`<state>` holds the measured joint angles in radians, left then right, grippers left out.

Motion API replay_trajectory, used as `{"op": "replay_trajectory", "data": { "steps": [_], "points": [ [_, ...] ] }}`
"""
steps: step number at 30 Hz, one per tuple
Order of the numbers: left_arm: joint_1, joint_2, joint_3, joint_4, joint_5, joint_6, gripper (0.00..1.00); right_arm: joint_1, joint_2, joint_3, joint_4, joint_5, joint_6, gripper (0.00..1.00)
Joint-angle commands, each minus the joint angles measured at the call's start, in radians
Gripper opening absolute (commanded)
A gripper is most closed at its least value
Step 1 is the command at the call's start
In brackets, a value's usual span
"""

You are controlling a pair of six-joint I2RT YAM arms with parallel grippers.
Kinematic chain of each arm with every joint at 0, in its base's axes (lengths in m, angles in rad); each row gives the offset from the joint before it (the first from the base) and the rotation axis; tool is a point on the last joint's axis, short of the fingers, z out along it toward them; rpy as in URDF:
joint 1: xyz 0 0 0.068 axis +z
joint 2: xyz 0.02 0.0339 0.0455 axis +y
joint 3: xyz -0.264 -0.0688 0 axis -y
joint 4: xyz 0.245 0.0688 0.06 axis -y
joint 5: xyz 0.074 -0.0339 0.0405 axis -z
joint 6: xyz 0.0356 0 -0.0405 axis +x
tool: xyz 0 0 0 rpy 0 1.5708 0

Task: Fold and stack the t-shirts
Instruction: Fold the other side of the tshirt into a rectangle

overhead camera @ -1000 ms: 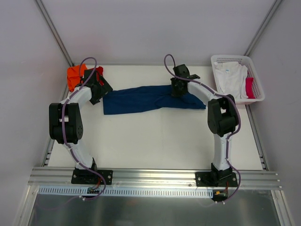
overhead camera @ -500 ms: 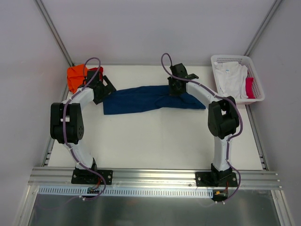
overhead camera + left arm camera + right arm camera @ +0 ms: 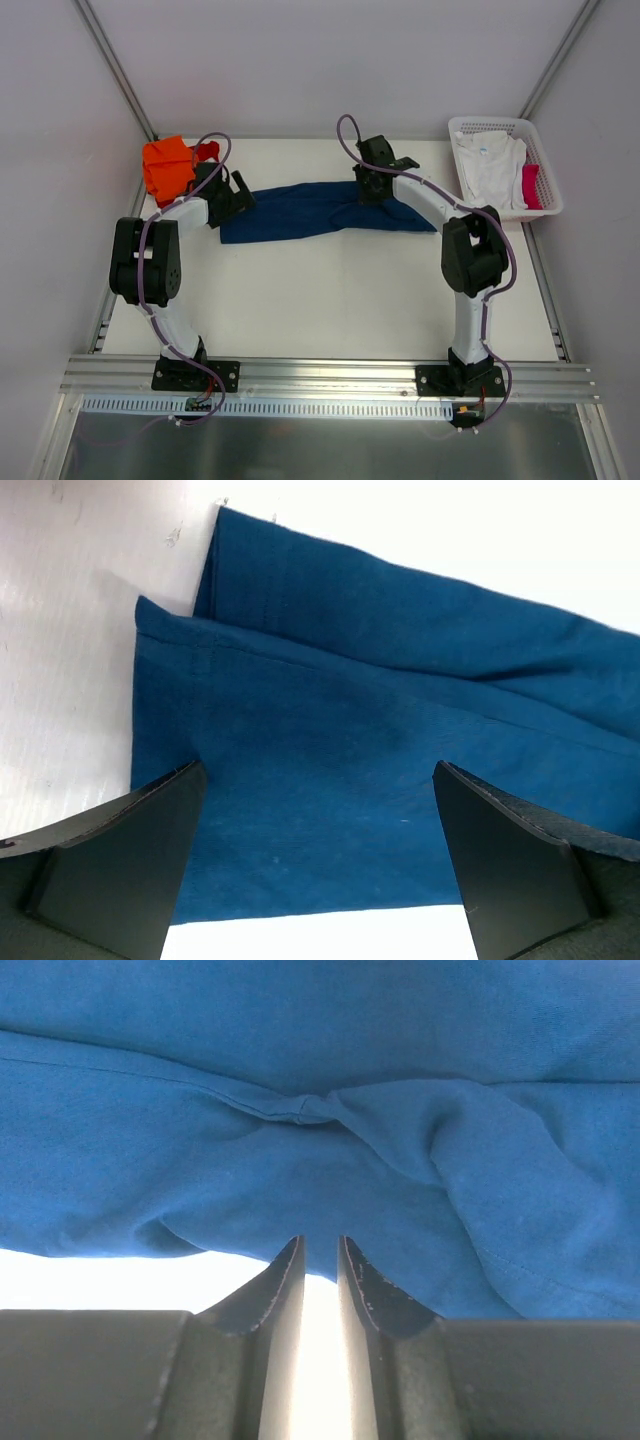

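Note:
A navy blue t-shirt (image 3: 300,210) lies stretched in a long band across the back of the table. My left gripper (image 3: 235,197) hovers over its left end, wide open, and the cloth (image 3: 380,780) shows between the fingers (image 3: 120,860) with the gripper (image 3: 318,770) holding nothing. At the shirt's upper edge towards the right, my right gripper (image 3: 372,188) is nearly closed. Its tips (image 3: 320,1242) are near the creased blue hem (image 3: 320,1110). An orange t-shirt (image 3: 165,165) with a red one (image 3: 208,150) beside it lies bunched at the back left.
A white lattice basket (image 3: 505,125) stands at the back right. It holds a white t-shirt (image 3: 490,165) and a pink-red cloth (image 3: 531,187). The enclosure's walls close off the back and both sides. Metal rails run along the near edge by the arm bases.
My left gripper has shifted slightly right, over the navy shirt's left end. The right gripper has barely moved, still near the hem.

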<state>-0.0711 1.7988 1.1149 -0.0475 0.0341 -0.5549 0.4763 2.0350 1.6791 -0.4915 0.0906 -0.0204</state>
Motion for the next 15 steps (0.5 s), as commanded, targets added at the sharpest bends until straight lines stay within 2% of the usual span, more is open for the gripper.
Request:
{"op": "replay_trajectory", "data": {
  "steps": [1,15],
  "points": [
    [-0.004,-0.018,-0.033,0.09,-0.005,0.045,0.99,0.016,-0.073,0.048,-0.028,0.031,-0.026,0.23],
    [-0.015,-0.013,-0.047,0.132,0.003,0.064,0.99,0.036,-0.041,0.116,-0.07,0.069,-0.064,0.24]
  ]
}}
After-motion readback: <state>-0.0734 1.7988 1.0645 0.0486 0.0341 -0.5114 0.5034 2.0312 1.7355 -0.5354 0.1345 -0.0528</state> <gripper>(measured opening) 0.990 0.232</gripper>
